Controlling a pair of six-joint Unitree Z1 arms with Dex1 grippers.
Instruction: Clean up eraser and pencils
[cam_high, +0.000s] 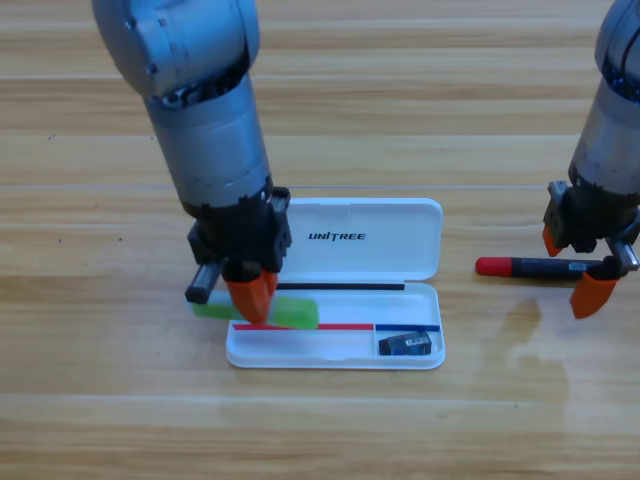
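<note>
The green pencil (295, 312) is held tilted above the left end of the open white case (300, 358), with its left tip sticking out over the table. My left gripper (252, 296) points down on its middle and is shut on it. The dark eraser (405, 344) sits in the case's small lower-right compartment. To the right of the case the red-capped pencil (530, 267) lies flat on the table. My right gripper (575, 268) is open at its black end, with one orange jaw behind the barrel and one in front.
The case's lid (370, 240), marked UNITREE, lies flat behind the tray. Bare wooden table (120, 400) surrounds the case on all sides.
</note>
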